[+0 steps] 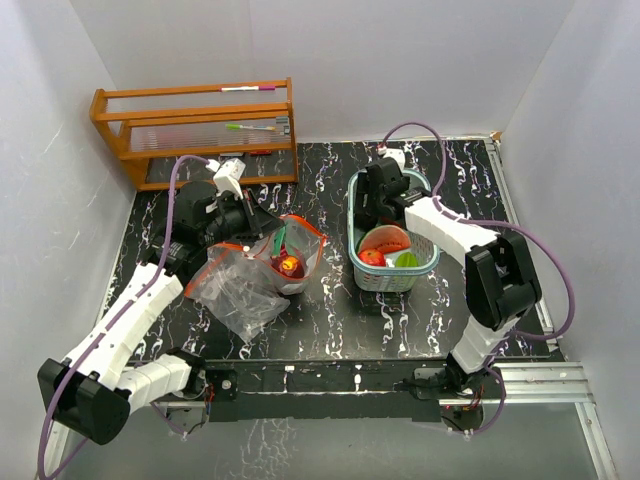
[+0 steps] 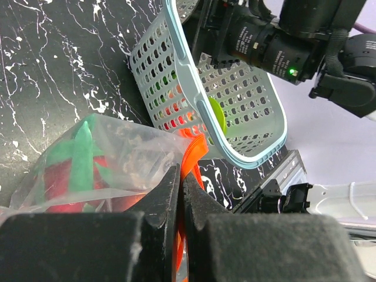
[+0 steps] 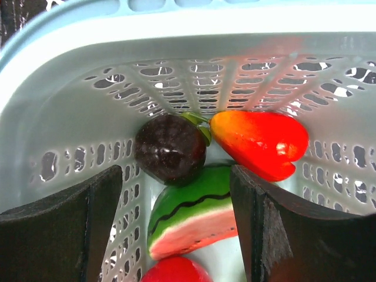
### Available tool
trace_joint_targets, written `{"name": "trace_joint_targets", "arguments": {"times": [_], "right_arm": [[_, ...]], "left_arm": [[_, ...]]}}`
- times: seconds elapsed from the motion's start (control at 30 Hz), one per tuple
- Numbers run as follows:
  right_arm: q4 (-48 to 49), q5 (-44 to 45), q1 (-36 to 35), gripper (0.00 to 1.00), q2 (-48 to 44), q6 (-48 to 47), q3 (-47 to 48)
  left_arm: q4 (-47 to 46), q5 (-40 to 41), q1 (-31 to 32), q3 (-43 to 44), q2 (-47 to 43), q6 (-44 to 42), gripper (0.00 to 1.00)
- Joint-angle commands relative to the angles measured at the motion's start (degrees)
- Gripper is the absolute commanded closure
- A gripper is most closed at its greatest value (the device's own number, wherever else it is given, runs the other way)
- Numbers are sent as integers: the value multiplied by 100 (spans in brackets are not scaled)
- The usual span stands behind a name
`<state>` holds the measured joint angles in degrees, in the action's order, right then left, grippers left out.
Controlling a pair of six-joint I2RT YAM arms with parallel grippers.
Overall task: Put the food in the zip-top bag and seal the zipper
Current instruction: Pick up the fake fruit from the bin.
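Note:
The clear zip-top bag [image 1: 250,275] lies left of centre with its red-orange zipper [image 1: 312,240] mouth open toward the basket. A red fruit [image 1: 289,266] and a green piece lie inside it. My left gripper [image 1: 258,222] is shut on the zipper strip [image 2: 191,155] at the mouth's far edge. My right gripper [image 1: 385,205] is open inside the pale teal basket [image 1: 365,185], its fingers [image 3: 267,223] on either side of a watermelon slice [image 3: 191,214]. A dark purple fruit [image 3: 170,148], a red-orange pepper [image 3: 261,143] and another red fruit [image 3: 176,270] lie beside it.
A wooden rack [image 1: 195,125] with pens stands at the back left. White walls enclose the black marbled table [image 1: 330,320] on three sides. The basket wall [image 2: 235,100] stands just right of the bag's mouth.

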<state>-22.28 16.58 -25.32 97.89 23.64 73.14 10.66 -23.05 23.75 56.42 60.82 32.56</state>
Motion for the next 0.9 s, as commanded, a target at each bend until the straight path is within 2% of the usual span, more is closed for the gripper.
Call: {"name": "trace_joint_targets", "arguments": {"times": [0.0,0.3,0.37,0.5,0.67,0.87], "right_arm": [[721,74,28,25,177,-103,-133],[1053,270,27,26,743,72,-307],[1051,263,27,37,849,124,-365],[1097,388,28,42,956,163,-520],[1108,529,32,65,738,133,-641],[1136,337,27,68,-223,-4,-865]], "left_arm": [[-83,-174,-2,136,22,-64,100],[-66,-180,-3,195,162,-102,100],[-51,-178,-2,218,183,-122,100],[-36,-159,-2,214,226,-135,100],[-55,-156,-2,189,263,-136,100],[-16,-106,-2,237,281,-181,100]]}}
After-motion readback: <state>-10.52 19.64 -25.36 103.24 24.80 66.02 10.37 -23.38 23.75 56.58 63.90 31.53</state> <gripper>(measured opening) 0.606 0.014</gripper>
